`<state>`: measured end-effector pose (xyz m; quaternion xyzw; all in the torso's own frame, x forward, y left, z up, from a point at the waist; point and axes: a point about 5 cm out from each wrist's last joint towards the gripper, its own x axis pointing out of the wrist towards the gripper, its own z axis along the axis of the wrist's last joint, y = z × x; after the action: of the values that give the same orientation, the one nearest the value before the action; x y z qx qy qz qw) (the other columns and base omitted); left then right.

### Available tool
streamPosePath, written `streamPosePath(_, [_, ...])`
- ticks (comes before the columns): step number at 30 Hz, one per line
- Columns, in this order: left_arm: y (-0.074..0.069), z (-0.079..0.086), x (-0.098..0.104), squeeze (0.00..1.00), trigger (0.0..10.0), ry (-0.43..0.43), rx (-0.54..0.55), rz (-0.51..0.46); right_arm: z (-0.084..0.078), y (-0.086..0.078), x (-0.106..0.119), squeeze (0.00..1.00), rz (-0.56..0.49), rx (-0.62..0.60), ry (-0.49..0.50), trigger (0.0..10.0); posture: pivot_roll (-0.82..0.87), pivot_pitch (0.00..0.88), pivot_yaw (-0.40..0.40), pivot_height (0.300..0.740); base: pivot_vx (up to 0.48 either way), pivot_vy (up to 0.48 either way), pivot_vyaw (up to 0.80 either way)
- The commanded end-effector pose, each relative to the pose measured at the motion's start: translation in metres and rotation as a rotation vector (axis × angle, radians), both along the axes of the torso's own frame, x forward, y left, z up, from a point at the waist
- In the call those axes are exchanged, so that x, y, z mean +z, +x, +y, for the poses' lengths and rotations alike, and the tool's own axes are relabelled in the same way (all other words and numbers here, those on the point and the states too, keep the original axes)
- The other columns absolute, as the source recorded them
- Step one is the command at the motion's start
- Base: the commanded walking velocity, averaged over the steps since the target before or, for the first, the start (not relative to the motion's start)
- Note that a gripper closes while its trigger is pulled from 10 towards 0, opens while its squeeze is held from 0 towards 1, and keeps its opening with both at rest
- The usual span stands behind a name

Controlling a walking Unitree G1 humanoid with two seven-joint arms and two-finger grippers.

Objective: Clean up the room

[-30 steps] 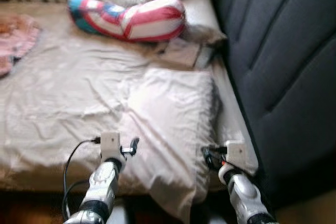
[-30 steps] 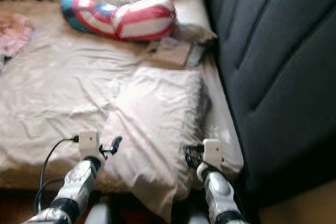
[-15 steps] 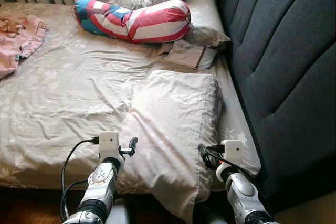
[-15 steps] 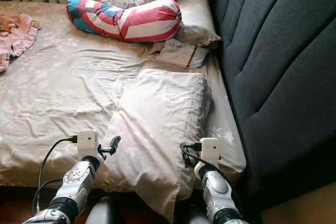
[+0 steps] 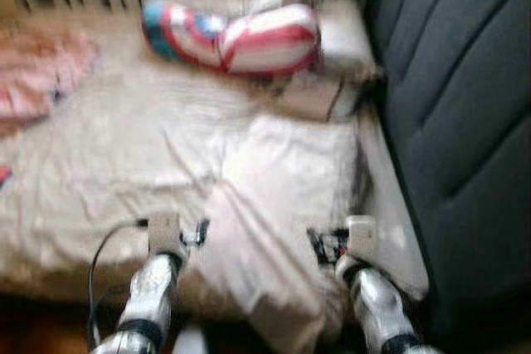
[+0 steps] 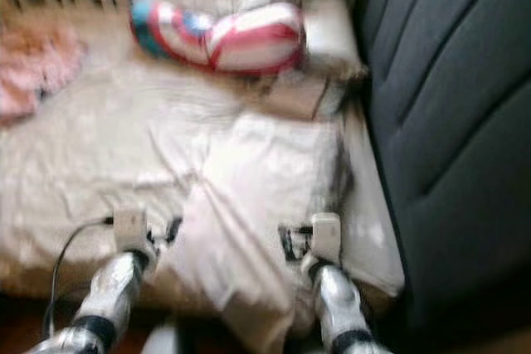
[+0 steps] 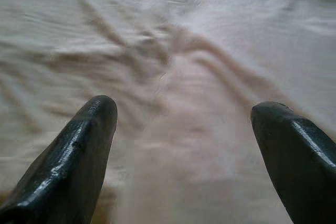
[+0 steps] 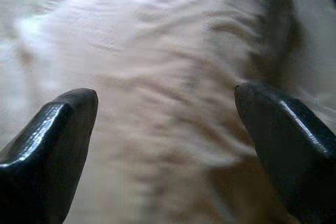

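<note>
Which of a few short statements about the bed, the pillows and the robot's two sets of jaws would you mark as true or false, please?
1. A pale pillow lies near the bed's front edge, between the two arms. True.
2. The left gripper has its jaws shut on the sheet. False: both black fingers stand wide apart over the fabric.
3. A striped red, white and blue bolster lies at the far end of the bed. True.
4. The right gripper holds a book. False: its jaws are open over the pale pillow and hold nothing.
5. The dark padded headboard stands on the robot's left. False: it is on its right.
</note>
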<state>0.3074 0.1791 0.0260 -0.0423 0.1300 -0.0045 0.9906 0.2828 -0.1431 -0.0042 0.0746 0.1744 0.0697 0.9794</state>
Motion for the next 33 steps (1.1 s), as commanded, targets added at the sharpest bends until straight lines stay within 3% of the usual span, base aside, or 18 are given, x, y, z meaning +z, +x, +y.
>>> streamPosePath(1, [-0.002, 0.000, -0.003, 0.00, 10.0, -0.002, -0.002, 0.020, -0.002, 0.001, 0.001, 0.00, -0.004, -0.017, 0.010, 10.0, -0.16, 0.096, -0.085, 0.653, 0.326, 0.000, 0.00])
streamPosePath(8, [-0.001, -0.001, -0.003, 0.00, 10.0, -0.003, -0.005, 0.021, -0.003, 0.000, -0.001, 0.00, 0.007, -0.021, 0.004, 10.0, -0.16, 0.102, -0.085, 0.653, 0.325, 0.000, 0.00])
streamPosePath(18, [0.003, 0.004, 0.001, 0.00, 10.0, 0.019, -0.028, 0.026, -0.009, 0.001, -0.003, 0.00, 0.056, -0.071, 0.003, 10.0, -0.17, 0.113, -0.084, 0.653, 0.000, 0.000, 0.00])
streamPosePath(26, [0.017, 0.003, 0.014, 0.00, 10.0, 0.065, -0.099, 0.026, -0.005, 0.014, 0.004, 0.00, 0.105, -0.060, 0.107, 10.0, -0.17, 0.138, -0.089, 0.653, 0.000, 0.000, 0.00])
streamPosePath(28, [0.021, 0.003, 0.017, 0.00, 10.0, 0.064, -0.101, 0.027, 0.000, 0.018, 0.007, 0.74, 0.114, -0.031, 0.141, 10.0, -0.17, 0.144, -0.090, 0.653, 0.000, 0.000, 0.00])
streamPosePath(29, [0.021, 0.002, 0.017, 0.00, 10.0, 0.063, -0.101, 0.028, 0.001, 0.019, 0.008, 1.00, 0.115, -0.026, 0.146, 10.0, -0.17, 0.144, -0.090, 0.653, 0.000, 0.000, 0.00])
streamPosePath(33, [0.025, 0.004, 0.021, 0.00, 10.0, 0.063, -0.094, 0.032, 0.010, 0.015, 0.001, 1.00, 0.189, 0.049, 0.100, 10.0, -0.17, 0.171, -0.096, 0.653, 0.000, 0.000, 0.00])
